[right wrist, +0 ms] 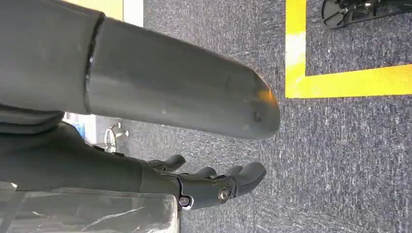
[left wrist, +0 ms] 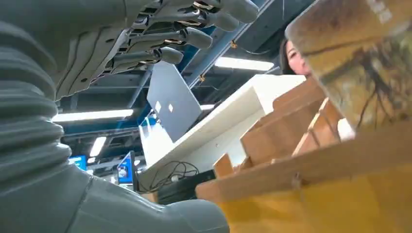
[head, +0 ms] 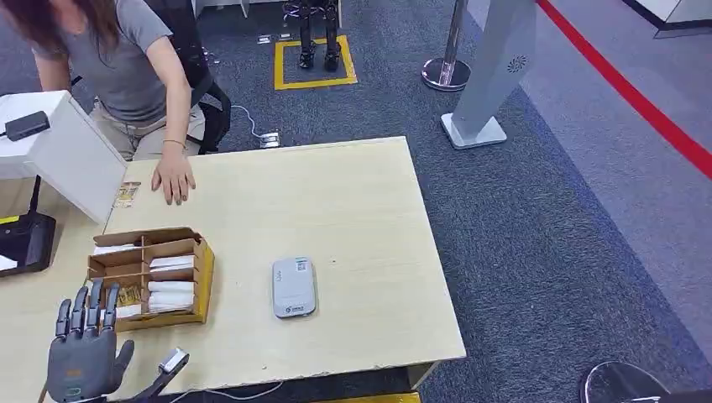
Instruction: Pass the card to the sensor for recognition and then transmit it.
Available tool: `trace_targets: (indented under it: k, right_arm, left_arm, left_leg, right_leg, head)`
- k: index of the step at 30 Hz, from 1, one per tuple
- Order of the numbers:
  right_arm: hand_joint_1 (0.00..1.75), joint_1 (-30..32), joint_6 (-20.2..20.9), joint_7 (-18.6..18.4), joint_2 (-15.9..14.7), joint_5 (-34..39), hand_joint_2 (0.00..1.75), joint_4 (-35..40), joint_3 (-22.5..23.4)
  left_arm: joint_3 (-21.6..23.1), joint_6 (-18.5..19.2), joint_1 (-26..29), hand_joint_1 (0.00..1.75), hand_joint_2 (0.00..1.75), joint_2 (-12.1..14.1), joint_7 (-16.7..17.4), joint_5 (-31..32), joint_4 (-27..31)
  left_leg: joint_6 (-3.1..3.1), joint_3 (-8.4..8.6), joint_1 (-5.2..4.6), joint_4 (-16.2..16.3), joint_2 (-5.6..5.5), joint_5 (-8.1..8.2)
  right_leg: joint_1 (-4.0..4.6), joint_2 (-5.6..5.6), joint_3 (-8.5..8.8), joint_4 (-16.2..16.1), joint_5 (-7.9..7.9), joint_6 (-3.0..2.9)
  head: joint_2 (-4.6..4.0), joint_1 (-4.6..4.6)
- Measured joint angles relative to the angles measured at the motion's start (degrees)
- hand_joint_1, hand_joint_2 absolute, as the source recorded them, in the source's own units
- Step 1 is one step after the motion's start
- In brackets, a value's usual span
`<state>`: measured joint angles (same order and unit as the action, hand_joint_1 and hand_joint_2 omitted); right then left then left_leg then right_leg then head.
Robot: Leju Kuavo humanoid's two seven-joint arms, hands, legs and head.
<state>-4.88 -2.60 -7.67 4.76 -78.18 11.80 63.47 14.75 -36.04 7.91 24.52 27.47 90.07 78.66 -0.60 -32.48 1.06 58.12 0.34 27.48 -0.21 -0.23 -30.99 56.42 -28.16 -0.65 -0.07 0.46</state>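
- The left hand (head: 82,353) is raised at the near left corner of the table (head: 353,210), fingers straight and spread, holding nothing. Its wrist is cut off by the bottom edge of the head view.
- Just beyond its fingertips sits the cardboard box (head: 153,277), split into compartments; pale cards (head: 171,292) lie flat in several of them (their print is too small to read).
- One compartment nearest the hand holds a yellowish card (head: 128,295), partly hidden behind the fingers.
- In the left wrist view the box wall (left wrist: 311,170) looms close and blurred, and the left hand's fingers (left wrist: 194,39) stretch out above it, touching nothing.
- The sensor (head: 294,287), a flat grey device, lies on the table to the right of the box, apart from it.
- The right hand (right wrist: 214,187) hangs over dark carpet beside a yellow floor line (right wrist: 340,80); its fingers are loosely curled and apart, with nothing in them, though a dark rounded part of the robot hides much of the view.
- A person's hand (head: 174,178) rests flat on the far left of the table, next to a small card (head: 127,195) lying by a white box (head: 63,151).
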Motion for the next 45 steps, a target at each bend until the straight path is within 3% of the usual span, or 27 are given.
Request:
trace_targets:
  k: [7, 16, 19, 32, 45]
  right_arm:
    - [0.00, 0.0, 0.1, 0.0, 0.0, 0.0, 0.00, 0.0, 0.0]
    - [0.00, 0.0, 0.2, 0.0, 0.0, 0.0, 0.00, 0.0, 0.0]
    - [0.00, 0.0, 0.2, 0.0, 0.0, 0.0, 0.00, 0.0, 0.0]
    - [0.00, 0.0, 0.2, 0.1, 0.0, 0.1, 0.00, 0.0, 0.0]
    - [0.00, 0.0, 0.1, 0.7, 0.0, 0.0, 0.00, 0.0, 0.0]
  left_arm:
    - [0.7, 0.0, -0.8, 0.00, 1.75, 0.5, -0.3, 0.0, 0.0]
    - [0.7, 0.0, -1.0, 0.00, 1.75, -0.6, -3.4, 0.0, 1.3]
    - [0.7, 0.0, -1.0, 0.00, 1.75, -1.0, -6.2, 0.0, 1.7]
    - [0.0, 0.8, -1.1, 0.00, 1.75, -5.6, -14.3, -2.2, 5.4]
    - [-0.6, 2.0, -1.1, 0.00, 1.75, -8.0, -16.4, -5.1, 6.2]
  left_leg:
    - [0.00, 0.00, 0.00, 0.0, 0.01, 0.00]
    - [0.00, 0.01, 0.00, 0.0, 0.01, 0.00]
    - [0.00, 0.01, 0.00, 0.0, 0.00, 0.00]
    - [0.00, 0.01, -0.01, 0.0, 0.00, 0.00]
    - [0.00, 0.01, -0.01, 0.0, 0.00, 0.00]
  right_leg:
    - [0.00, 0.01, -0.01, 0.0, 0.00, 0.00]
    - [0.00, 0.01, 0.00, 0.0, 0.00, 0.00]
    - [0.00, 0.00, 0.00, 0.0, 0.00, 0.00]
    - [-0.01, 0.00, 0.00, 0.0, 0.00, 0.00]
    - [0.00, 0.00, 0.00, 0.0, 0.00, 0.00]
  head:
    - [0.00, 0.02]
    - [0.00, 0.00]
    - [0.00, 0.00]
    - [0.00, 0.02]
    - [0.00, 0.00]
